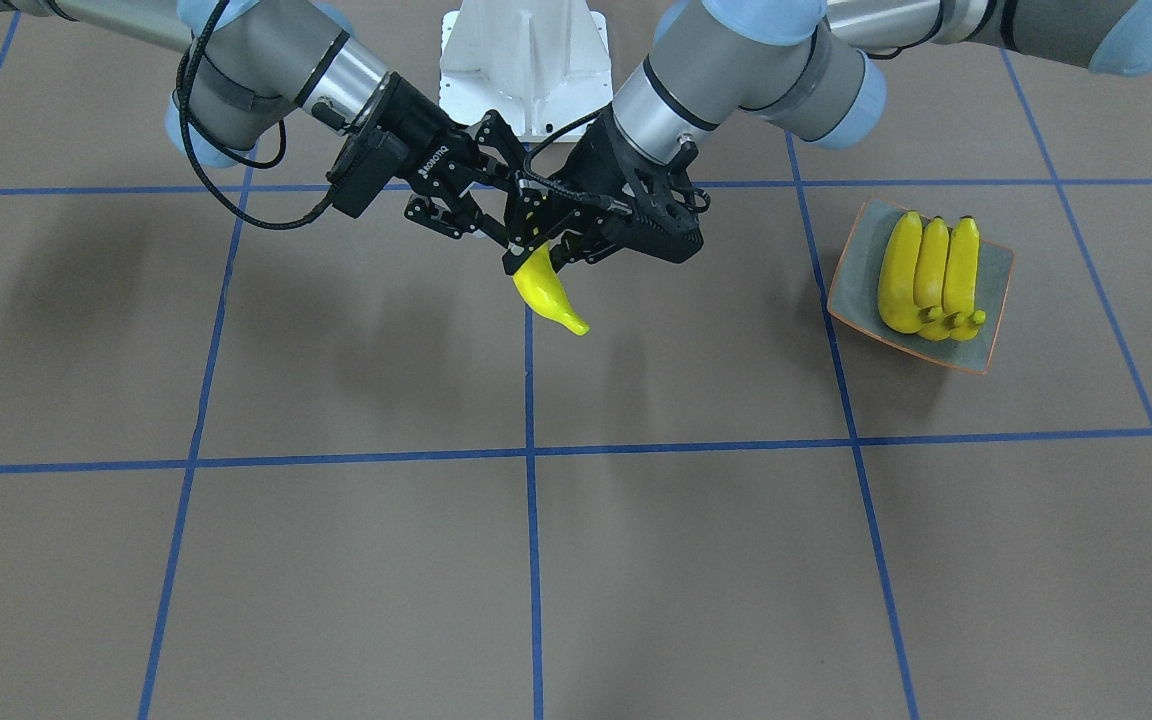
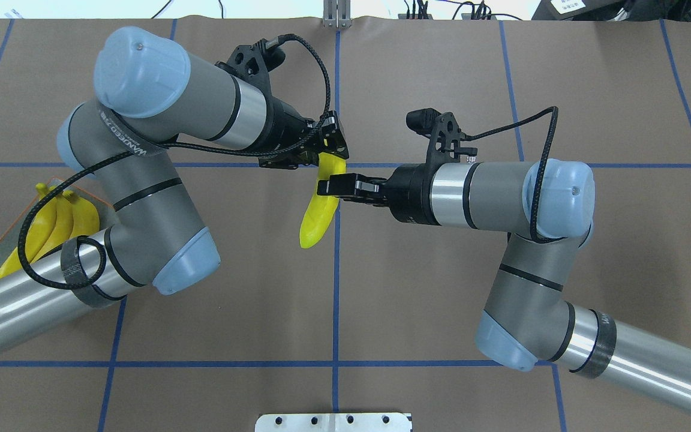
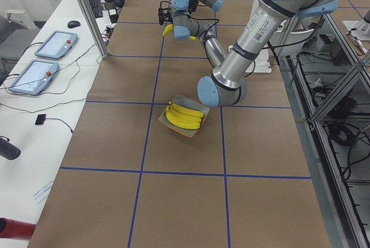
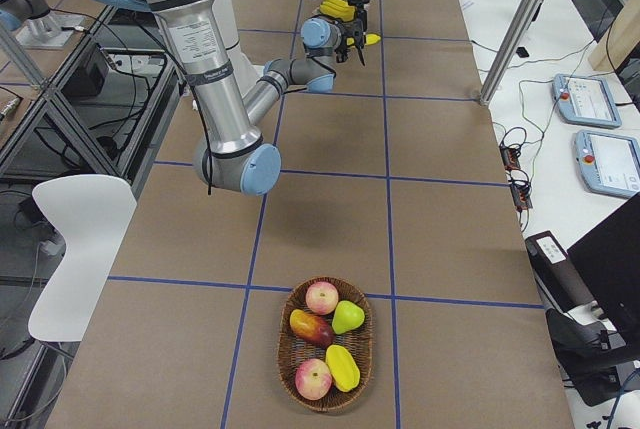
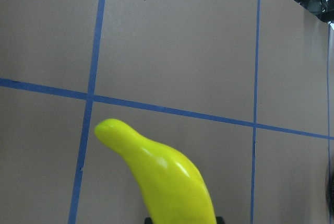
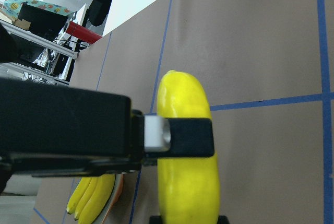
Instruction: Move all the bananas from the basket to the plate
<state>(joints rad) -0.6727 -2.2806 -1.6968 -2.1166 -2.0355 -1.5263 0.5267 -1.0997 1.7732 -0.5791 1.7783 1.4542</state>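
Observation:
One yellow banana point(image 1: 548, 296) point(image 2: 319, 211) hangs in the air over the middle of the table, with both grippers on it. My left gripper point(image 2: 327, 159) is shut on its upper end, and the left wrist view shows the banana point(image 5: 168, 178) running out from between the fingers. My right gripper point(image 2: 330, 186) is opening at its middle point(image 6: 186, 187). Three more bananas point(image 1: 926, 275) lie side by side on the grey-blue plate point(image 1: 998, 268) point(image 2: 105, 213), partly hidden by my left arm from overhead. The wicker basket point(image 4: 284, 349) at the table's other end holds other fruit and no banana.
The white robot base point(image 1: 523, 65) stands just behind the two grippers. Blue tape lines divide the brown table into squares. Tablets point(image 3: 55, 43) and cables lie on a side bench beyond the table's edge.

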